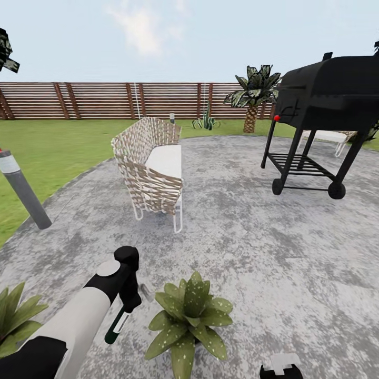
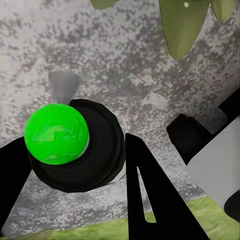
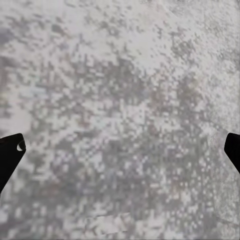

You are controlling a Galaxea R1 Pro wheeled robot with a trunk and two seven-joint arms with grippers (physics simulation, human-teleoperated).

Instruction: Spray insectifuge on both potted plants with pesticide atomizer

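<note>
Mottled rough stone patio [image 1: 252, 252], slatted wooden fence [image 1: 105, 100], woven wicker chair [image 1: 150, 168], matt black grill [image 1: 321, 95].

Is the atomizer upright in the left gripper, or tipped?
Tipped. In the head view the atomizer hangs slanted below the left gripper, its dark green end pointing down at the patio.

Wicker chair [image 1: 152, 171] behind potted plant [image 1: 190, 318]; grill [image 1: 321, 113] further right
</note>
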